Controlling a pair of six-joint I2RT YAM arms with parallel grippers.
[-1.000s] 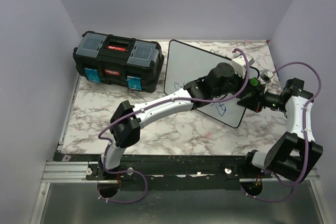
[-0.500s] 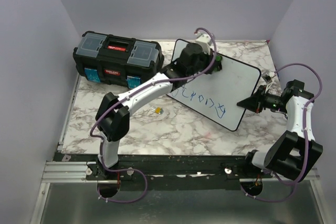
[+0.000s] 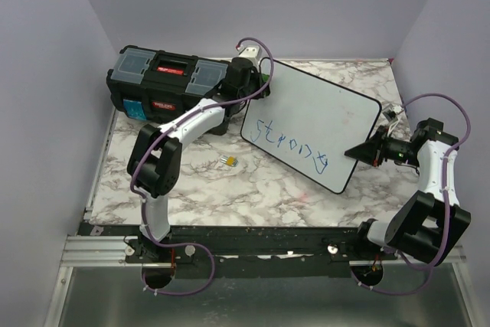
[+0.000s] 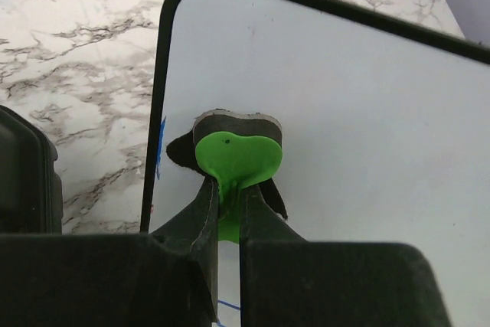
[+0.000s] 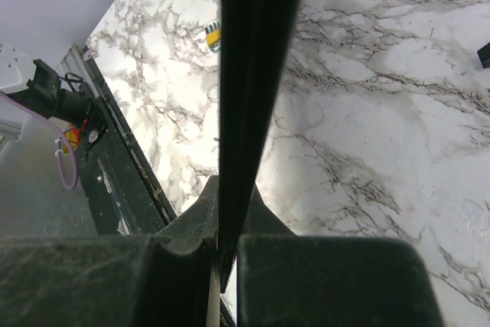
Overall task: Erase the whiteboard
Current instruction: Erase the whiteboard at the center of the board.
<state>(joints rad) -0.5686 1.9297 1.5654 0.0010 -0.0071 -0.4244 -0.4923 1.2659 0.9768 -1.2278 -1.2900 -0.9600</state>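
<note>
**A:** How far along is the erasing?

**B:** Barely begun, I'd judge. The whiteboard (image 3: 314, 109) stands tilted toward the back of the tabletop (image 3: 253, 189), just right of the black toolbox (image 3: 168, 89). The blue lettering (image 3: 295, 143) runs unwiped along its near edge.

**A:** And the arms?

**B:** The right gripper (image 3: 366, 149) has its jaws clenched on the board's right rim, propping it. The left gripper (image 4: 226, 197) has its jaws clamped on the stem of a green eraser (image 4: 236, 160). The eraser's dark pad is at the board's back-left corner, well apart from the writing.

**A:** Is the pad touching?

**B:** It looks pressed to the white face, but the wrist view doesn't let me be sure.

**A:** What's left?

**B:** Every letter. The pad needs to come down to the near edge and sweep across the whole word. A small yellow thing (image 3: 227, 161) lies on the tabletop beside the board, and it seems to play no part.
</note>
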